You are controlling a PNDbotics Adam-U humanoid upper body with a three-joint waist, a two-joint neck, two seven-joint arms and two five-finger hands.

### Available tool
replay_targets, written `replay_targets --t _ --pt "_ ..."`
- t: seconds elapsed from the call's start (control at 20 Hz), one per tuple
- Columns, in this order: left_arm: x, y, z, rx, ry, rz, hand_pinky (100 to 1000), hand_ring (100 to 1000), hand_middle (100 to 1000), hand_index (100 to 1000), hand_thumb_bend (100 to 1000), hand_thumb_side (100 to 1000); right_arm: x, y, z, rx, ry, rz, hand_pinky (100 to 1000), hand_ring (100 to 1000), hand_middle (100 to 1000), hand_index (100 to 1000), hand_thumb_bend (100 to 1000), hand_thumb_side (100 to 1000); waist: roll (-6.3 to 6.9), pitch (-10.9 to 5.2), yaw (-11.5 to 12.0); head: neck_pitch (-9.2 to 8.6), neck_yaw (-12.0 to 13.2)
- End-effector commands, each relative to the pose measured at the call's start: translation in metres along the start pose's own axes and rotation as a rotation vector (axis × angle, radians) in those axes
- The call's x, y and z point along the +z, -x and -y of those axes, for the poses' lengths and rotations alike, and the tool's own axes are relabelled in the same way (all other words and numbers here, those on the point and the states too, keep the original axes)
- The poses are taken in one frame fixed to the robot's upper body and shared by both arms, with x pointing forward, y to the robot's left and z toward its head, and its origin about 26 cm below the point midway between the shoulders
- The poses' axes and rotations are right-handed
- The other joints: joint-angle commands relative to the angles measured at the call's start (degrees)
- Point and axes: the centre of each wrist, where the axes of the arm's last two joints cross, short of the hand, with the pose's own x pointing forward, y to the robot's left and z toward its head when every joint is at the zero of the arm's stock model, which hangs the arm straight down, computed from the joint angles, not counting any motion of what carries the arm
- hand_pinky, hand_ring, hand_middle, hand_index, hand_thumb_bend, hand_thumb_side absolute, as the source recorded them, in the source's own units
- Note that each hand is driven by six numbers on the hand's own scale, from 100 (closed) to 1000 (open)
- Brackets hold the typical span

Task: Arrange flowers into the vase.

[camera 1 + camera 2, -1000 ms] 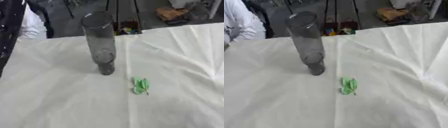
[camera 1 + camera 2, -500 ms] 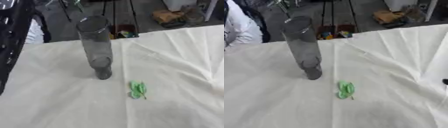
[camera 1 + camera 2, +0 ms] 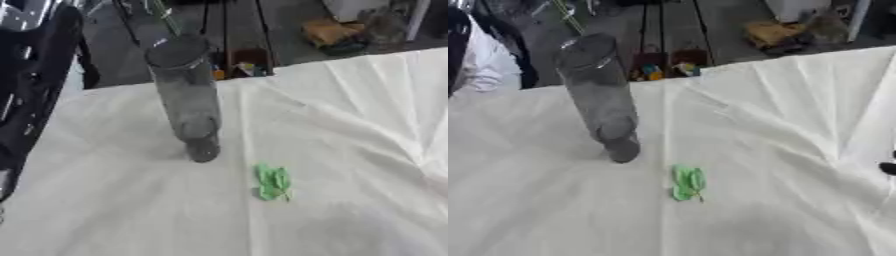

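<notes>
Zero flowers so far in the tall smoky glass vase (image 3: 188, 100), upright toward the far left of the white-clothed surface (image 3: 350, 125). Small green leafy sprig (image 3: 272, 182) just beside it, unmoved. New: dark left arm further in at the left edge, and dark bit of right hand (image 3: 888, 168) at the right edge, can't tell whether released or clenched. Probably barely started.

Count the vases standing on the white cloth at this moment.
1. A tall clear cylindrical vase stands upright on the left-centre of the white cloth, with a small green leafy piece lying just ahead and right of its base. None looks hidden.
</notes>
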Motion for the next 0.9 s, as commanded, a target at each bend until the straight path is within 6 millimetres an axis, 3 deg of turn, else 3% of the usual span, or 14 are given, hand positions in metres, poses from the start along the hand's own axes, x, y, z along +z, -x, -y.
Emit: replay_targets --t 0.05,0.9 --pt "-0.0063 -0.0132 -0.0011 0.002 -0.002 0.044 100 100 100 100 100 895 -0.0061 -0.0034 -0.0011 -0.011 0.000 0.016 730 795 582 681 100 1000 -0.09 -0.80 -0.05 -0.56 0.20" --pt "0.0021 -0.0055 -0.0006 -0.031 0.020 0.067 100 100 100 100 100 887 -0.0077 -0.0028 -0.0030 -0.010 0.001 0.008 738 800 581 675 100 1000 0.13 0.24 -0.37 -0.88 0.29"
